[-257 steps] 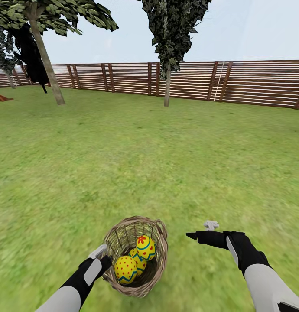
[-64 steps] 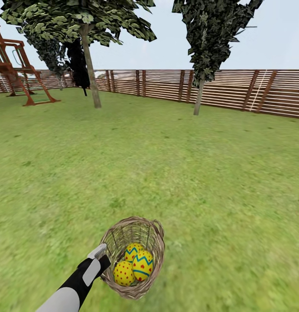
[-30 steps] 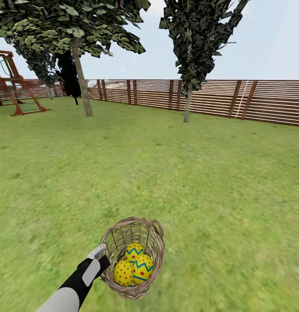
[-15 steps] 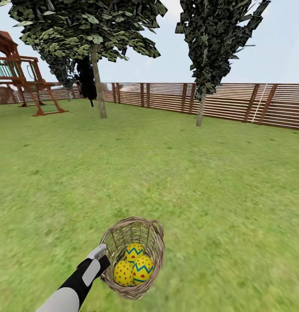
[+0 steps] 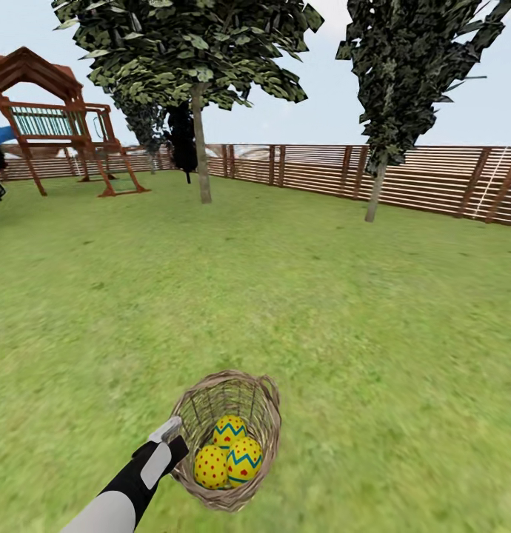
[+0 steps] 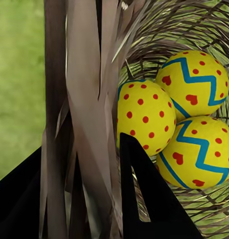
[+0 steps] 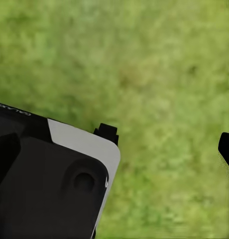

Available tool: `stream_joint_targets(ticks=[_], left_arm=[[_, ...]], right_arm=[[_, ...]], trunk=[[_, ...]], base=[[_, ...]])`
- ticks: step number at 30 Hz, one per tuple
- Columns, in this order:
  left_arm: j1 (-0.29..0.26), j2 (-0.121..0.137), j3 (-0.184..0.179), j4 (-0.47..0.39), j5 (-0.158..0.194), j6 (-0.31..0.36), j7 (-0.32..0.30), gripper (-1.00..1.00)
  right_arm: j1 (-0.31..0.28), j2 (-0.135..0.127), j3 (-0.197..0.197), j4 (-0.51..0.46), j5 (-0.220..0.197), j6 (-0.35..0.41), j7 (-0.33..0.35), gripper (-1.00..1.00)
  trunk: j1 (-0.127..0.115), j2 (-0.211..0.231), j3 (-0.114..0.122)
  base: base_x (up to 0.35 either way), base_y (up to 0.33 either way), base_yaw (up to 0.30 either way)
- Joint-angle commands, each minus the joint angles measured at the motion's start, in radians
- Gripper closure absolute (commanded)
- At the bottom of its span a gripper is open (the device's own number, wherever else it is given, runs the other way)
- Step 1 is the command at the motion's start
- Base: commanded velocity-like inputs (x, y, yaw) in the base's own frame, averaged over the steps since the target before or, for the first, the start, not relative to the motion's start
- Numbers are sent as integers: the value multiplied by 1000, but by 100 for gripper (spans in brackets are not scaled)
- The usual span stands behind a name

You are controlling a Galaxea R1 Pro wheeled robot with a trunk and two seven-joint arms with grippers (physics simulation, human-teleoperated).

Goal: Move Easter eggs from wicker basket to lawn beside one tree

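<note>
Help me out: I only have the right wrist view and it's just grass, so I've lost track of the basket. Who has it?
Observer: The left gripper has the wicker basket, with its jaws closed across the basket's wall.
Operator: Are the eggs inside?
Observer: Yes, all three Easter eggs lie bunched together in it.
Operator: Is there a tree ahead?
Observer: A grey-trunked tree stands ahead and to the left, across open lawn, in front of the fence.
</note>
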Motion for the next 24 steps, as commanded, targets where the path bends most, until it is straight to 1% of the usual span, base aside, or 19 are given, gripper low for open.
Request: stream_joint_targets(ticks=[1,24], left_arm=[[-1,-1,2,-4,11,3,6,100],[-1,0,3,-3,11,3,6,100]], right_arm=[[-1,-1,-8,3,7,-5,1,-100],[-1,-2,-8,3,8,-6,1,-100]], trunk=[[-4,6,2],[-92,167,74]], base=[[0,0,294],[0,0,294]])
